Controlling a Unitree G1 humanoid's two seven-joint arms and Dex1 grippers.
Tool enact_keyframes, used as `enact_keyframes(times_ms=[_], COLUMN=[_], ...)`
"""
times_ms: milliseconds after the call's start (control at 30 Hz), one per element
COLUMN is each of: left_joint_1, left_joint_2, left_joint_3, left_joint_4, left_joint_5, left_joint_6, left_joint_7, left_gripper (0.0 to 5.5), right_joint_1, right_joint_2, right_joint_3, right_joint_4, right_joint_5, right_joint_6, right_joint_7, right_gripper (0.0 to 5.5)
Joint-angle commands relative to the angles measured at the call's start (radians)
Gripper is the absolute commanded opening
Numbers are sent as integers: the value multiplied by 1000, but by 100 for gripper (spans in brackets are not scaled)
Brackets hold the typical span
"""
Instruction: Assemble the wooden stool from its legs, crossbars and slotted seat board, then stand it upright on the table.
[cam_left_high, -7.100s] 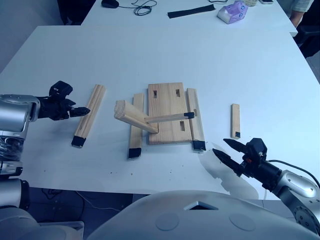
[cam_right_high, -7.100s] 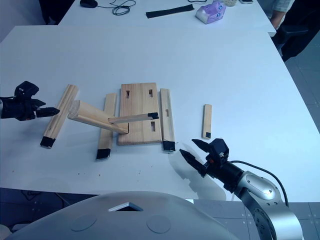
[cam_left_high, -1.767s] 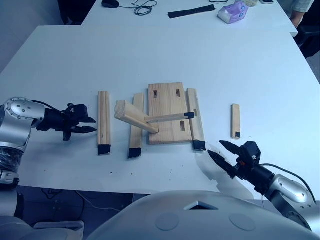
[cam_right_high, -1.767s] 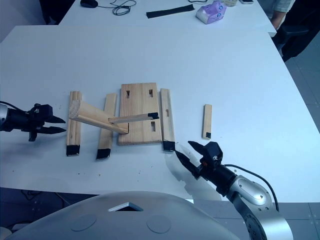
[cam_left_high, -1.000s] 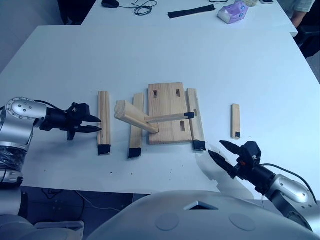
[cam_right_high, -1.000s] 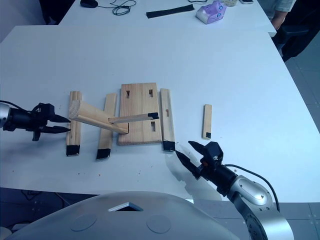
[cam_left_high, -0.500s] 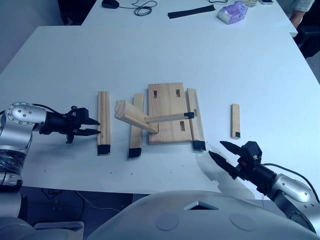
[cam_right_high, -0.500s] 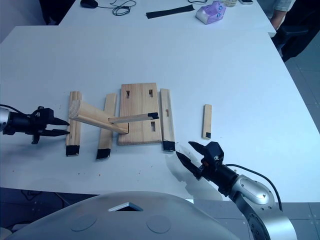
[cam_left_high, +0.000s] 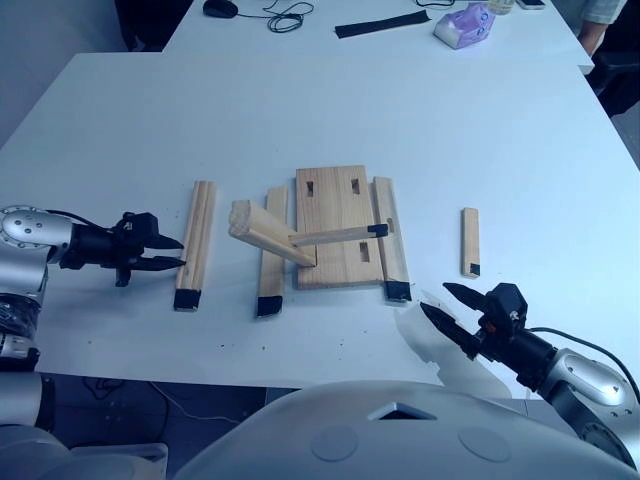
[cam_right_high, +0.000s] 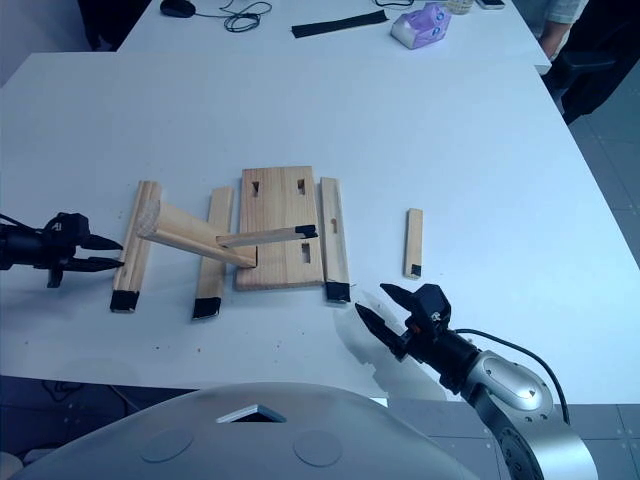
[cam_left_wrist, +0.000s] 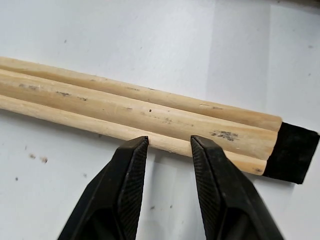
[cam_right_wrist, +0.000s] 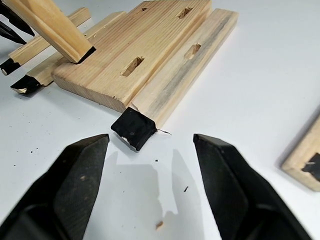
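Left wrist view shows the left gripper parted narrowly and holding nothing, its black fingertips right at the side of a pale ribbed wooden stool leg with a black end cap lying flat on the white table. The right gripper hovers wide open and empty, just short of another black-capped leg lying against the flat slotted wooden seat board.
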Motion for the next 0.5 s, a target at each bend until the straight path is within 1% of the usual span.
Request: enact_keyframes(times_ms=[33, 200, 333, 400, 500], left_joint_1=[26, 42, 52, 58, 61], left_joint_2=[-2, -12, -20, -24, -43], left_joint_3=[-28, -29, -23, -18, -12], left_joint_4=[101, 164, 197, 198, 142], left_joint_5=[68, 62, 48, 41, 9], left_joint_6=[-43, -66, -43, -45, -40], left_joint_7=[15, 17, 14, 14, -9], left_gripper=[159, 159, 159, 159, 159], right_joint_1=[-10, -22, -35, -42, -50], right_joint_2=[-19, -44, -65, -75, -83], right_joint_3=[-16, -40, -64, -75, -86], right_joint_4=[-8, -9, -7, -6, -5], right_joint_5=[12, 25, 40, 48, 55], right_joint_6=[15, 33, 48, 55, 63], right_joint_7=[12, 36, 53, 61, 67], right_gripper=[309, 309, 309, 309, 309])
